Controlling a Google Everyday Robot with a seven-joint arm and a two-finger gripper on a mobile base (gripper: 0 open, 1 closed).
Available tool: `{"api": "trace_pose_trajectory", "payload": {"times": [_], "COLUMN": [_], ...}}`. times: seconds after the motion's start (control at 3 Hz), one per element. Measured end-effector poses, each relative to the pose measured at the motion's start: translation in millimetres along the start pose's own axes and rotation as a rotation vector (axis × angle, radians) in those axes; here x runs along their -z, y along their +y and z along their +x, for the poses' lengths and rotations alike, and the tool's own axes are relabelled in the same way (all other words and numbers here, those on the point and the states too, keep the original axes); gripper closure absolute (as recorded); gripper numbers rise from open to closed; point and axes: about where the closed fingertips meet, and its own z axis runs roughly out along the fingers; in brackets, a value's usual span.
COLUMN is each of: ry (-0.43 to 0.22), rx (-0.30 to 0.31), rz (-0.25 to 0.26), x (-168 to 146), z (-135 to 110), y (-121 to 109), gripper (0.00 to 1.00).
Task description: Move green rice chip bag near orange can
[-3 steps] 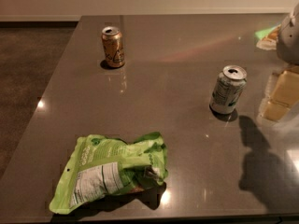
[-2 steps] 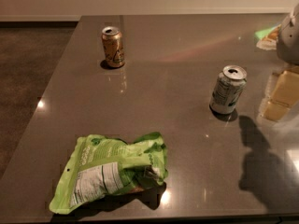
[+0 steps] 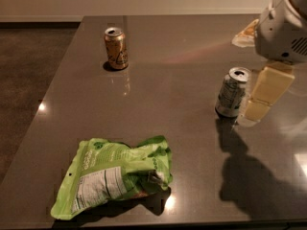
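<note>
The green rice chip bag [image 3: 115,176] lies flat and wrinkled at the table's front left, its white nutrition label facing up. The orange can [image 3: 116,48] stands upright at the back left, far from the bag. My gripper [image 3: 256,108] hangs from the white arm [image 3: 283,28] at the right, well above the table. It is just right of a silver-white can and far from the bag.
A silver-white can [image 3: 232,92] with green markings stands upright at the right, next to my gripper. A pale finger of my gripper shows at the back right. The dark grey table [image 3: 182,143] has its left edge along the floor.
My arm and gripper have shifted a little to the left, closer to the silver-white can. The bag and both cans have not moved.
</note>
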Motion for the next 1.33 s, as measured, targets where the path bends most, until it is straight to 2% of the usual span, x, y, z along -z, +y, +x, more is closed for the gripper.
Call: {"api": "trace_pose_trajectory", "payload": {"times": [0.33, 0.67, 1.33], "ry": [-0.064, -0.1, -0.1], "rx": [0.081, 0.142, 0.247], "rz": [-0.055, -0.117, -0.221], "x": [-17, -44, -91], "z": [-38, -66, -102], "y": [20, 47, 104], "gripper": [0.0, 0.0, 0.0]}}
